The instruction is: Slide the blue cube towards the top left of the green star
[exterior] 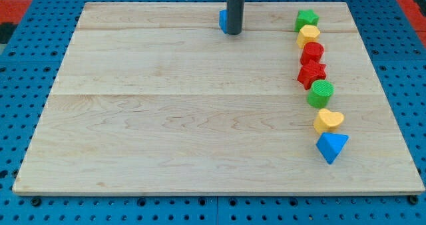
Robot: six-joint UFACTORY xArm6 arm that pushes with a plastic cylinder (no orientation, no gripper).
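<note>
The blue cube [222, 20] sits near the top edge of the wooden board, at the middle, and is mostly hidden behind my rod. My tip [232, 32] rests against the cube's right side. The green star [307, 18] lies at the view's top right, heading a column of blocks. It is well to the right of the cube and my tip.
Below the green star, a column runs down the right side: a yellow block [308, 35], a red block [312, 52], a red star [311, 73], a green cylinder [321, 93], a yellow heart [328, 120] and a blue triangle [332, 146]. The board [166, 118] lies on a blue pegboard.
</note>
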